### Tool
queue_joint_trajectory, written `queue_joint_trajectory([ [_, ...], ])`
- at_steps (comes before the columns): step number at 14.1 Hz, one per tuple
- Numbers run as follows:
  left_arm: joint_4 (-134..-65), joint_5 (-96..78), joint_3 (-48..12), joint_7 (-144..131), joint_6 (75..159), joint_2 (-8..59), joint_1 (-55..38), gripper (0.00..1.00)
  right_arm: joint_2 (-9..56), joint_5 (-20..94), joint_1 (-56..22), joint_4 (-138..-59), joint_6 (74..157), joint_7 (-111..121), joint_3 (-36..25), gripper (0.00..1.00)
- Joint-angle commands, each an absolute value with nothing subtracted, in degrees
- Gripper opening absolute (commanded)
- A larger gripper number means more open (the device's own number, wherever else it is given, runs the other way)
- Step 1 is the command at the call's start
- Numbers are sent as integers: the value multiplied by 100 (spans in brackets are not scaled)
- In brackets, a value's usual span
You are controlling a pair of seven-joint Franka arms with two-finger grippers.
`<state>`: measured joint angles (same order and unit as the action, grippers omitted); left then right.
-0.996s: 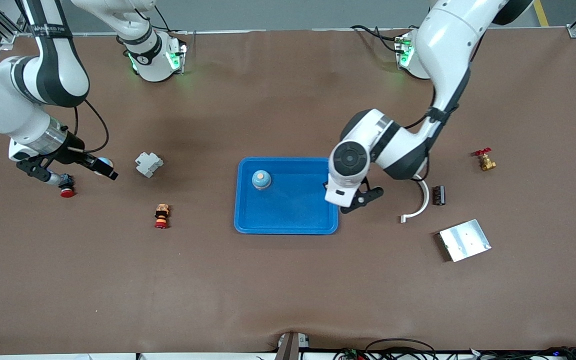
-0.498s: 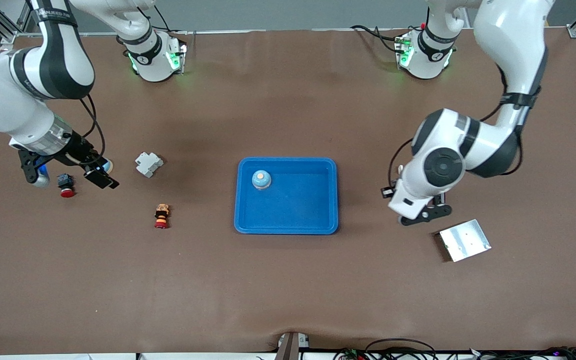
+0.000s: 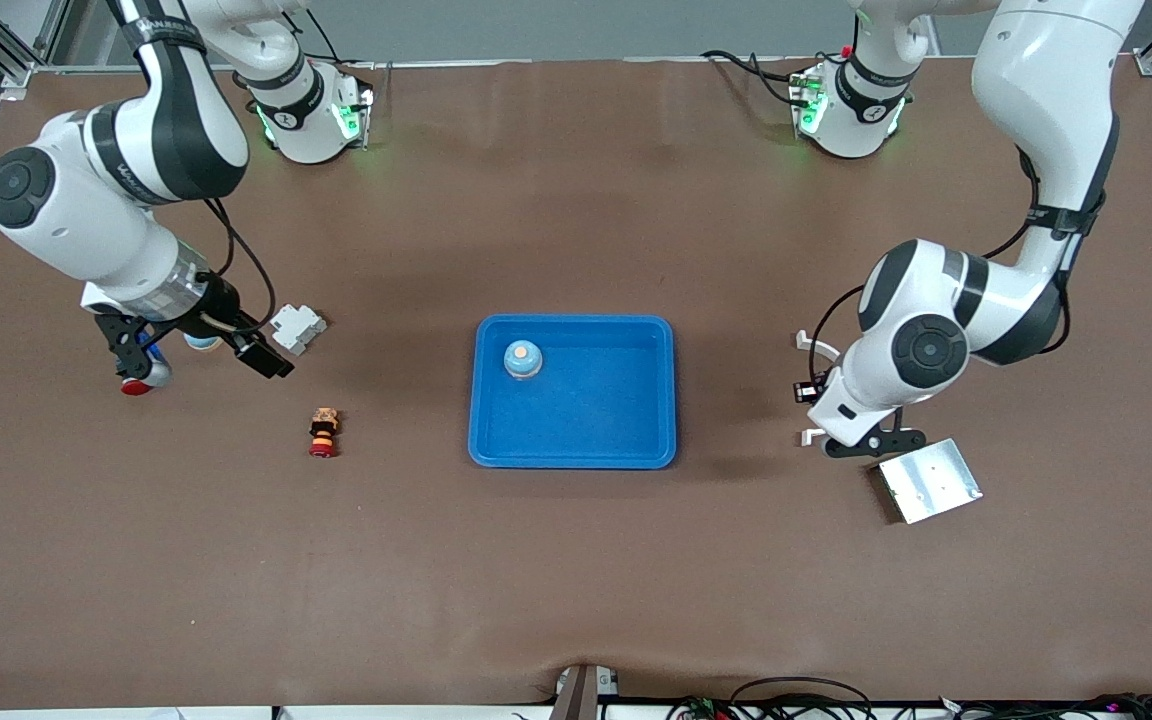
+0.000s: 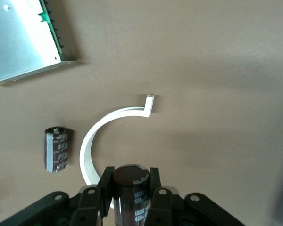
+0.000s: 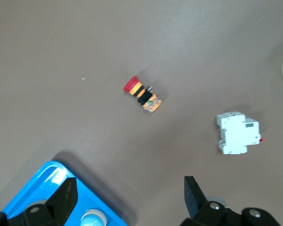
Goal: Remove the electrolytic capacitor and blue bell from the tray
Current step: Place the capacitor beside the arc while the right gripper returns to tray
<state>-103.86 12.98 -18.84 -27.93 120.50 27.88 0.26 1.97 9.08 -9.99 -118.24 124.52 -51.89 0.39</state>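
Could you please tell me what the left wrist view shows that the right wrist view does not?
Only the left wrist view: the left claw shut on a capacitor, a second capacitor, a white curved bracket and a metal plate. Only the right wrist view: the open right claw, blue tray, bell, red push button, white breaker. Both: the brown table.

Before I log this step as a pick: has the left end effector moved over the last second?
Yes. The left end effector has left the blue tray edge for the left arm's end of the table, beside the metal plate.
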Motion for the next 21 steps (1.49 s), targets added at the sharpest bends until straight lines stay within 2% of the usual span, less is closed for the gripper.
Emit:
queue_joint_trajectory([
  [1,-10608,1538,-1925,-2716,12506,2978,62,0,404,800,-1265,-11567,12384,-5502,0,100],
  [6,-10574,1564,-1925,-2794,12630,3225,18,0,737,625,-1984,-11479,12822,-6185,-9,100],
  [14,-10547,1705,-1916,-2839,12788,3454,-53,0,1985,316,-2908,-10556,13051,-7751,0,100],
  [21,-10450,1723,-1899,-2839,12867,3656,-62,0,2960,308,-3462,-10521,14052,-8621,-9,100],
])
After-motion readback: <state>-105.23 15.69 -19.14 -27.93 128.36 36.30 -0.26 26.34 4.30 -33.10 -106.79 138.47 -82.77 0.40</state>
